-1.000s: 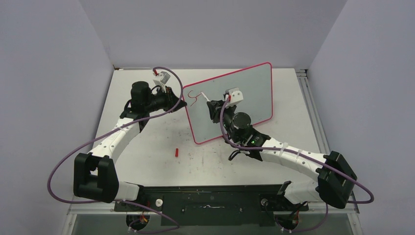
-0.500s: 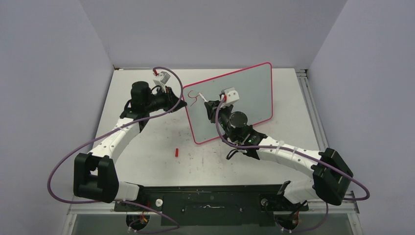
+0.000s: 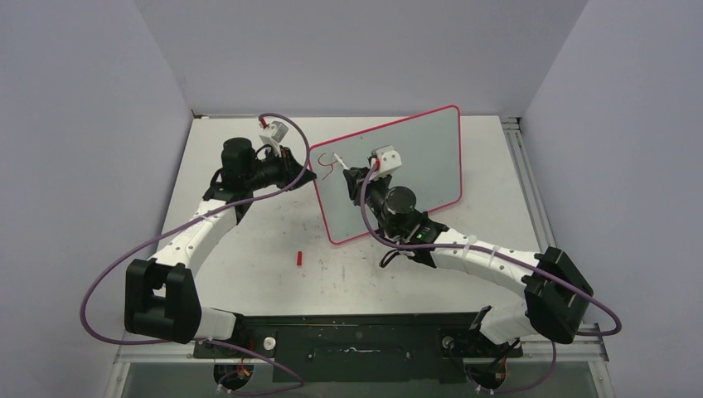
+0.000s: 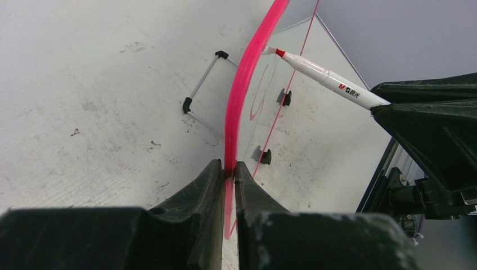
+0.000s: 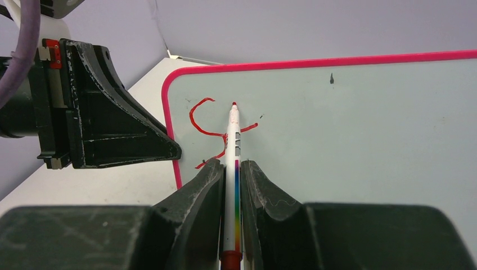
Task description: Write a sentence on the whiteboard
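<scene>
The left jaws are clenching on the pink rim of the whiteboard (image 4: 246, 79) at its left edge. They are holding it steady as it is standing tilted on the white surface (image 3: 249, 240), toward the far side. The right jaws are grasping a white marker (image 5: 232, 147) around its barrel. Its red tip is pointing at the board's face near the upper left corner.

The sentence (image 5: 203, 121) is only just starting there. It is showing a red "S" with a short stroke to its right, partly hidden behind the marker.

Compared with a second ago, the right arm is sitting further left. Its elbow is drawn in from the right side of the surface, and its wrist is closer to the "S". The left arm and the board are staying where they were. So is a small red piece (image 3: 298, 258) lying on the surface in front of the board.
</scene>
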